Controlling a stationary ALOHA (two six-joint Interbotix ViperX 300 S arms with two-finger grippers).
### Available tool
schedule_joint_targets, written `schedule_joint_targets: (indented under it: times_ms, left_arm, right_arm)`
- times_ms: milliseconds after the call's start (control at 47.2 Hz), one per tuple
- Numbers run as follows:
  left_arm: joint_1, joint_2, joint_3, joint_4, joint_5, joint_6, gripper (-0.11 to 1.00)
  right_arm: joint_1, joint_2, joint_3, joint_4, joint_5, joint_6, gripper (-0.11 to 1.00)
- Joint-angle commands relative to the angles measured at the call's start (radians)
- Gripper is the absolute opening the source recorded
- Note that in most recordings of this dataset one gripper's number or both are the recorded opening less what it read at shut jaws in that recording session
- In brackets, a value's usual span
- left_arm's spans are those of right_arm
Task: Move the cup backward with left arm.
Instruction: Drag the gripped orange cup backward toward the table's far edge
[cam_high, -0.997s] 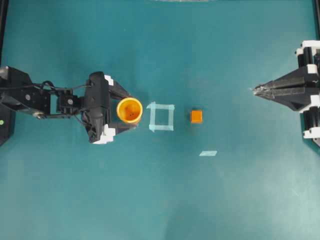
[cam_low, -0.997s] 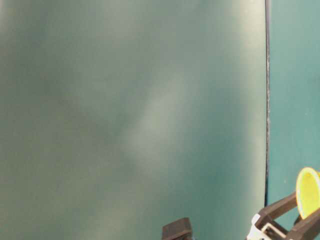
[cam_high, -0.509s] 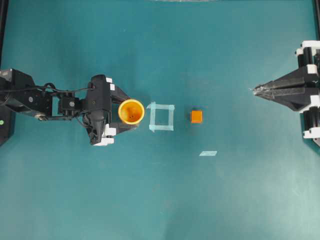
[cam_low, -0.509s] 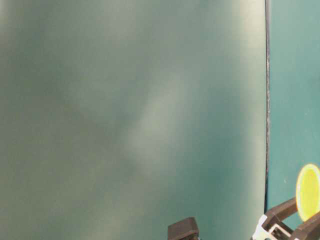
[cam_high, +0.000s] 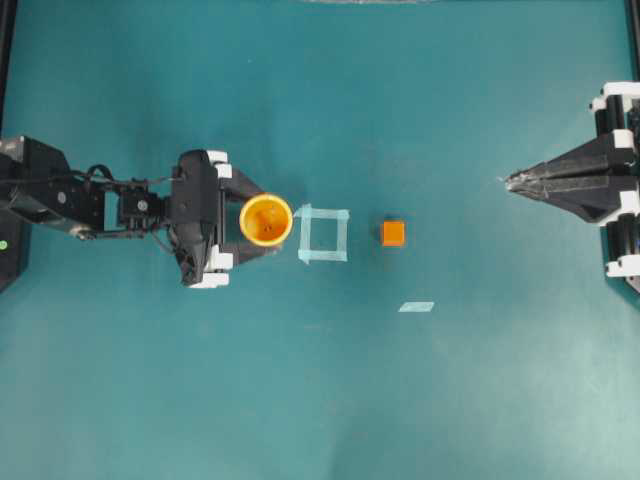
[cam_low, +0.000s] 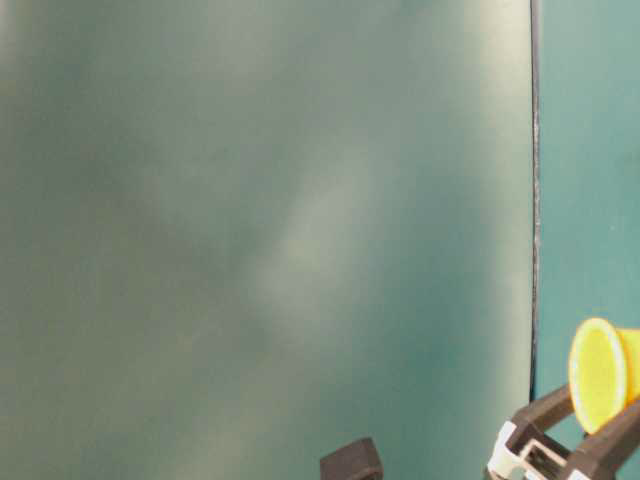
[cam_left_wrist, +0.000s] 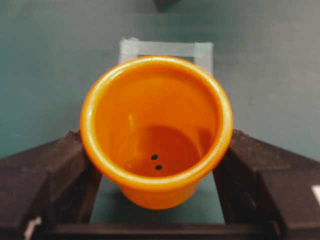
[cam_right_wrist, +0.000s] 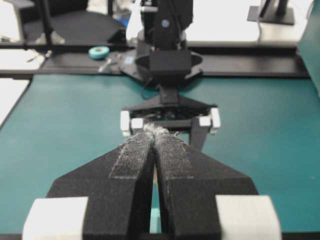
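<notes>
Between the two fingers of our left pincer sits the cup, and the wrist view shows each black finger pressed against its wall just under the rim, so we read the pincer as clamped on the cup. We grip it high on the sides, not at the lip, probably so that it rides level and does not tip when we pull it. The mouth of the cup faces upward in the overhead view, its darker orange floor showing. From table level the cup looks tilted, though that view is too cropped for us to be sure.

Just beyond our fingertips lies a square of pale tape, with the cup's far edge nearly touching its near side. Further out along the same line sits the small orange cube, well apart from the pincer, and a loose strip of tape lies off to one side.

Our right pincer rests far across the table, jaws pressed together on nothing, parked clear since this job belongs to the left arm alone.

We judge the grasp made and the pull backward toward the left arm's base not yet done.
</notes>
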Motion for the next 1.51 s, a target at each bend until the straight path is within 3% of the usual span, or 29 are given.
schedule_joint_targets:
  times_ms: [0, 551, 891, 1484]
  left_arm:
    - [0.034, -0.020, -0.008, 0.002, -0.017, 0.008, 0.64]
    - [0.275, -0.025, -0.034, 0.014, -0.041, 0.018, 0.64]
    - [0.419, -0.005, -0.095, 0.014, 0.052, 0.018, 0.64]
    - [0.565, 0.063, -0.221, 0.014, 0.120, 0.017, 0.64]
  right_arm:
    - [0.002, 0.003, -0.032, 0.003, -0.005, 0.000, 0.00]
    - [0.002, 0.002, -0.032, 0.003, -0.003, -0.002, 0.00]
    - [0.002, 0.000, -0.034, 0.003, -0.003, -0.002, 0.00]
    - [0.002, 0.000, -0.034, 0.003, 0.003, -0.002, 0.00]
